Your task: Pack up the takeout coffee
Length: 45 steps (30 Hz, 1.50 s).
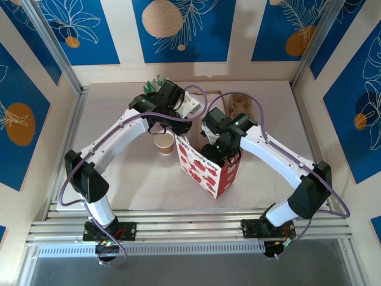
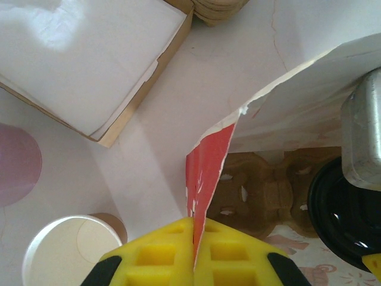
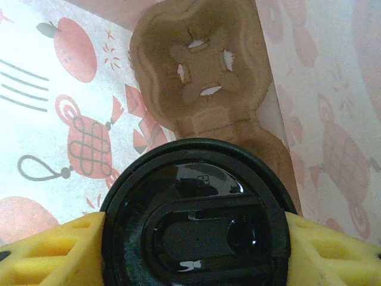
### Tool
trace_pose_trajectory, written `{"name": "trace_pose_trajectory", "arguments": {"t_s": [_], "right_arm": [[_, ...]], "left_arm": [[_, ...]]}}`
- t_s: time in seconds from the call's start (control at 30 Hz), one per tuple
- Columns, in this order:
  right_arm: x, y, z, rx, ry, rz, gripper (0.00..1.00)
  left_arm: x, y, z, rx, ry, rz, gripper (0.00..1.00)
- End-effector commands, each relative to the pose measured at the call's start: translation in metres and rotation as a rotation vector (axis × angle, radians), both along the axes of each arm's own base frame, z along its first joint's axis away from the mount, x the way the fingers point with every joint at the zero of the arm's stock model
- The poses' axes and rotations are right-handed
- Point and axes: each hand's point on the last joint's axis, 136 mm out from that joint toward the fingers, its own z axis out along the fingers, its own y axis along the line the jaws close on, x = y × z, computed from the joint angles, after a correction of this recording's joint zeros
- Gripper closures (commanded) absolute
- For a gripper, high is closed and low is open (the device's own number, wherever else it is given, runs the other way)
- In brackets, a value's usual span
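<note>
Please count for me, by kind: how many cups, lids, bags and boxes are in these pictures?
Cups: 2 (kraft paper cup, pink cup)
Lids: 1 (black lid)
Bags: 1 (red-and-white bag)
Boxes: 1 (white box)
Total: 5

The top camera looks steeply down from behind the arms over the whole table [image 1: 292, 113]. Both wrist cameras sit very close, facing down into the paper bag [image 1: 205, 170], sharing the pulp carrier [image 3: 199, 77] and black lid [image 3: 196, 220] inside.

pale table [image 1: 286, 113] bears paper cup [image 1: 164, 143]; patterned bag [image 1: 203, 171]; white box [image 2: 83, 53]
</note>
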Motion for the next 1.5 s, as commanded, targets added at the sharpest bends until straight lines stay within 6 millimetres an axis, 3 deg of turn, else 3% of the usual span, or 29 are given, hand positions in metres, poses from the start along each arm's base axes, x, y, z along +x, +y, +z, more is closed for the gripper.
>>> {"name": "trace_pose_trajectory", "arguments": {"t_s": [0.0, 0.83, 1.07, 1.17, 1.47], "right_arm": [[-0.005, -0.006, -0.005, 0.001, 0.004, 0.002, 0.56], [-0.011, -0.021, -0.049, 0.003, 0.103, -0.043, 0.56], [-0.009, -0.019, -0.050, 0.001, 0.107, -0.043, 0.56], [-0.007, -0.016, -0.044, 0.021, 0.079, -0.037, 0.56], [0.008, 0.009, 0.019, 0.206, -0.122, 0.026, 0.57]], "left_arm": [[-0.007, 0.004, 0.001, 0.001, 0.007, -0.029, 0.97], [-0.009, 0.006, 0.002, -0.002, 0.002, -0.032, 0.97], [-0.010, 0.005, 0.000, -0.003, 0.011, -0.035, 0.98], [-0.010, 0.005, 0.000, -0.003, 0.011, -0.037, 0.97], [-0.011, 0.004, -0.001, -0.003, 0.019, -0.041, 0.97]]}}
